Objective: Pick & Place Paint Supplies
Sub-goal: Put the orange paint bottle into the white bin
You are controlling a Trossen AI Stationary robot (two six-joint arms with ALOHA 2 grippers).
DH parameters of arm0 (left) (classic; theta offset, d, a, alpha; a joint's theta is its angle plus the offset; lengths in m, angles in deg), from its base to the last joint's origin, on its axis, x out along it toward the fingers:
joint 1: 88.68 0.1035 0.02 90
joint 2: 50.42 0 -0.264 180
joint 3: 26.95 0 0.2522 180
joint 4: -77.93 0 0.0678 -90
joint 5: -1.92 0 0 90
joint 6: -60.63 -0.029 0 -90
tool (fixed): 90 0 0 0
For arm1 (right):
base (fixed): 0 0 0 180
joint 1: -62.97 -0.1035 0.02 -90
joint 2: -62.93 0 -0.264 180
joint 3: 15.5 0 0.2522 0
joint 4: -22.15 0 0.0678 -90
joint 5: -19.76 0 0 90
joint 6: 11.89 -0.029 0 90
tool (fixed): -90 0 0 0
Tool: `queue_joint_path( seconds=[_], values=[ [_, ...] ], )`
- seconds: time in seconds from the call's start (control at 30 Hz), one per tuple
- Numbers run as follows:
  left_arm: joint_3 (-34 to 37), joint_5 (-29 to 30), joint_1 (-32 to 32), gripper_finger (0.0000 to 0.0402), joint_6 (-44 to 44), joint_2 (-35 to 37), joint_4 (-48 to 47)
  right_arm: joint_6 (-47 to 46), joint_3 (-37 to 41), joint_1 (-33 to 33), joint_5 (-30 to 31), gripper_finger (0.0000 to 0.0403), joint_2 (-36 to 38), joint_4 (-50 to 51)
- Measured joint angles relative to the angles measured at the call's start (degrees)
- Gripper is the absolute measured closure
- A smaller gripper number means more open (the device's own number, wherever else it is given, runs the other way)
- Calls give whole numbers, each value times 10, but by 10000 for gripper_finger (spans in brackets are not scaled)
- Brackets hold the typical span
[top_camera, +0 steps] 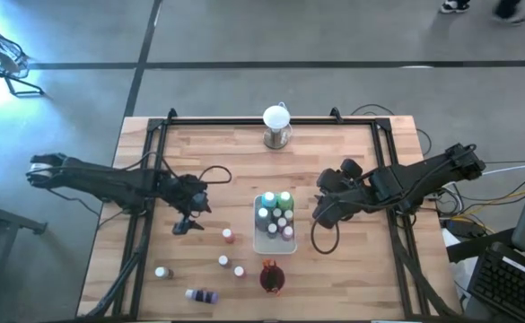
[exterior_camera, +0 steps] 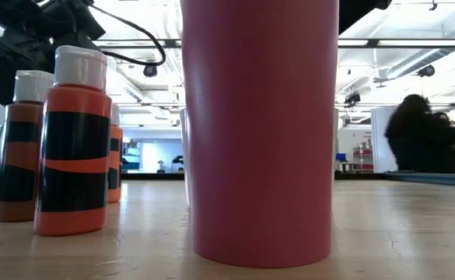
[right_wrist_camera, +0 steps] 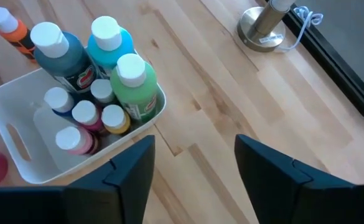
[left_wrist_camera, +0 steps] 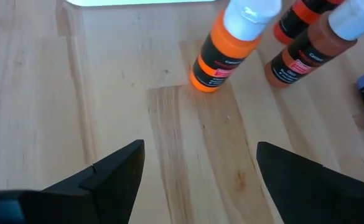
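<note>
A grey concrete floor (top_camera: 271,40) is lying around the wooden table (top_camera: 244,148), dark seams crossing it. In the low view, ceiling lights (exterior_camera: 414,47) are glowing over a bright open hall, and a dark-clothed person (exterior_camera: 415,136) is standing at the far right.

Both arms are matte black and chunky-jointed, with loose black cables looping off them; left gripper (left_wrist_camera: 197,180) and right gripper (right_wrist_camera: 194,171) have flat, angular black fingers.

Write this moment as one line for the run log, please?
left tool: open, empty, above table near orange bottle | right tool: open, empty, beside white tray | tray: holds several bottles
</note>
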Motion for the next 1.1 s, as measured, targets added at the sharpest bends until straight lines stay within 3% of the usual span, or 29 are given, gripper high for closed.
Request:
queue_joint_path(
  seconds=[0.37,0.8,1.1],
  values=[
    [0,1,-41,87,-4,-17,75,3,0,0,2,163,0,1],
    [1,20,-85,87,-4,-128,171,4,0,0,2,147,0,2],
    [1,20,-100,87,-7,-195,244,6,0,0,4,166,0,5]
  ],
)
